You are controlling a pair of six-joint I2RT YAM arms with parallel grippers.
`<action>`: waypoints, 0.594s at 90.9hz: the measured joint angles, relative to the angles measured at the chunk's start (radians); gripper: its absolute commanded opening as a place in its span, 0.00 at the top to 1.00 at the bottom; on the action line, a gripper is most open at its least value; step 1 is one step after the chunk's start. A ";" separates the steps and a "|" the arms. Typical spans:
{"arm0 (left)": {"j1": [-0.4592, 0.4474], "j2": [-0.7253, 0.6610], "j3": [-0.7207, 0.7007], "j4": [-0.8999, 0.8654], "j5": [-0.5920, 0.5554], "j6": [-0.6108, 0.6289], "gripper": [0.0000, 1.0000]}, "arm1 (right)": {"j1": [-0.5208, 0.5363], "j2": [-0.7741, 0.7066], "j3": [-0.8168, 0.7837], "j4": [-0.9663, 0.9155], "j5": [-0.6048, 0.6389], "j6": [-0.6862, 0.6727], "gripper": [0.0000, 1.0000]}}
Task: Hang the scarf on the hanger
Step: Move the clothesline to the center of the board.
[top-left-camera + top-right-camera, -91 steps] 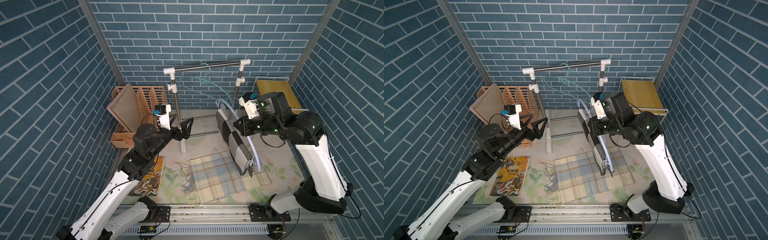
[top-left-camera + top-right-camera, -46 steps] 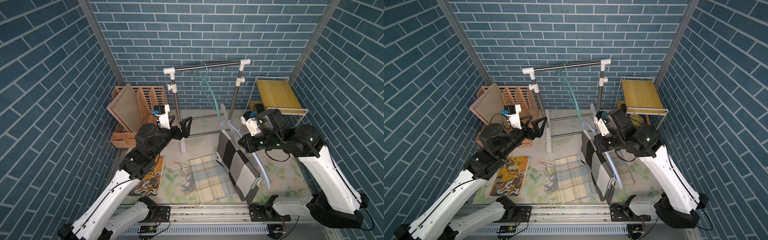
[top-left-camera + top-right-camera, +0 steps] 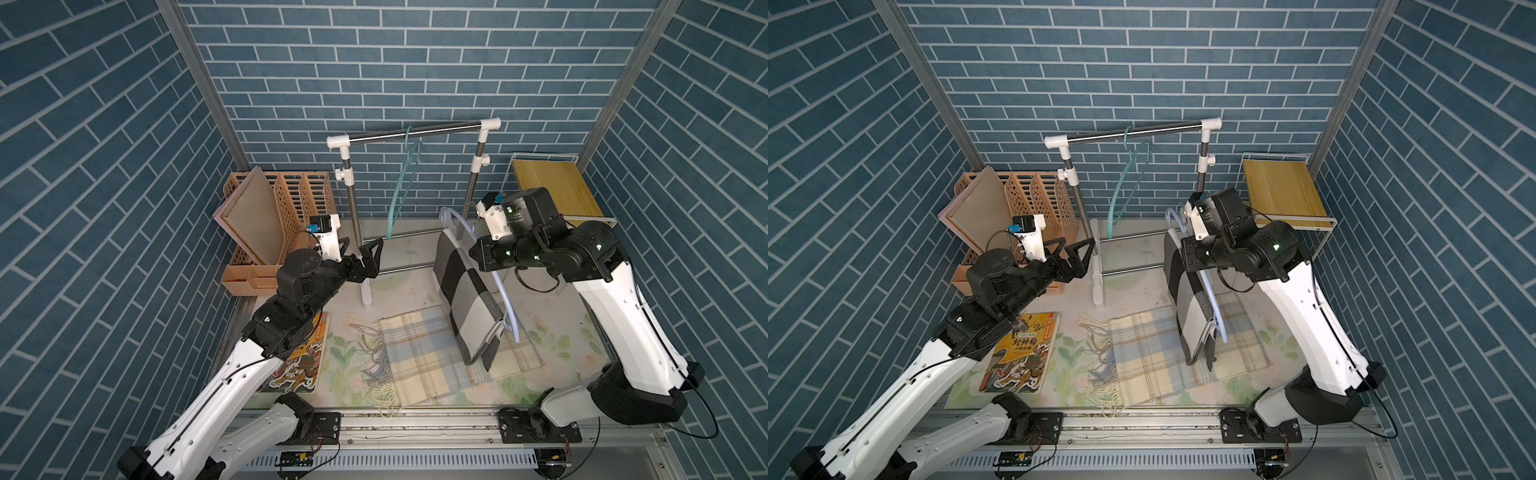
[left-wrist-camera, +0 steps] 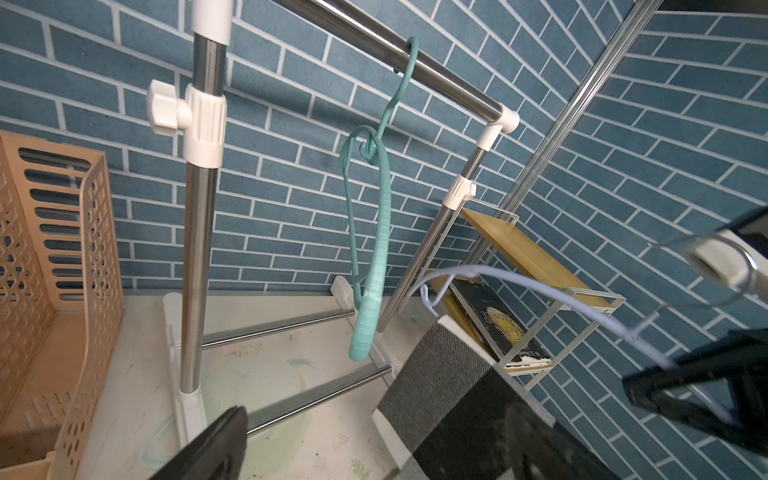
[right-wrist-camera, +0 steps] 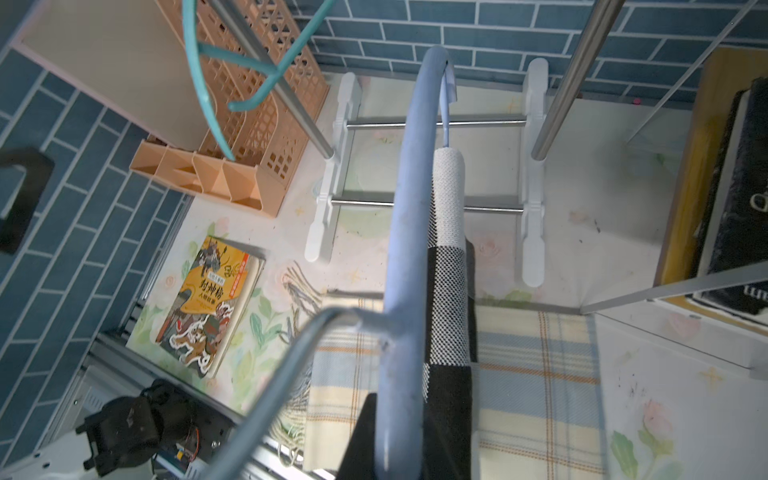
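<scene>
A black, grey and white checked scarf (image 3: 465, 291) (image 3: 1187, 299) (image 5: 446, 257) is draped over a light-blue hanger (image 3: 504, 296) (image 3: 1219, 316) (image 5: 409, 249). My right gripper (image 3: 478, 253) (image 3: 1187, 253) (image 5: 399, 457) is shut on that hanger and holds it tilted in the air, just in front of the rail's right post. A cream and blue plaid scarf (image 3: 424, 357) (image 5: 532, 374) lies flat on the table below. My left gripper (image 3: 361, 249) (image 3: 1077, 243) (image 4: 374, 457) stands open and empty beside the left post, facing the checked scarf (image 4: 449, 386).
A teal hanger (image 3: 401, 195) (image 4: 380, 257) hangs from the steel rail (image 3: 415, 132) of a white-footed rack. An orange file rack (image 3: 291, 199) stands at the back left, a wooden shelf (image 3: 552, 191) at the back right, and a picture book (image 3: 299, 357) lies at the front left.
Half a second ago the right arm had dipped toward the front with the hanger and checked scarf. It has now come back up toward the rail. The teal hanger has turned edge-on. The left arm hardly moved.
</scene>
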 measured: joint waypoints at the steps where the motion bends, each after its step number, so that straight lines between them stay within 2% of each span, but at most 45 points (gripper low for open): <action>1: 0.000 -0.002 -0.002 0.000 0.000 -0.001 0.00 | -0.008 0.008 0.010 0.002 -0.002 0.000 1.00; 15: 0.000 -0.031 -0.021 0.002 -0.002 -0.016 0.00 | -0.115 0.129 0.156 0.043 -0.045 0.000 1.00; 24: 0.000 -0.061 -0.050 0.008 -0.002 -0.030 0.00 | -0.157 0.172 0.196 0.105 -0.063 0.000 1.00; 38: 0.000 -0.092 -0.085 0.010 0.000 -0.047 0.01 | -0.203 0.213 0.220 0.179 -0.073 0.001 1.00; 54: 0.000 -0.098 -0.095 0.019 0.003 -0.050 0.00 | -0.225 0.299 0.316 0.221 -0.078 0.003 1.00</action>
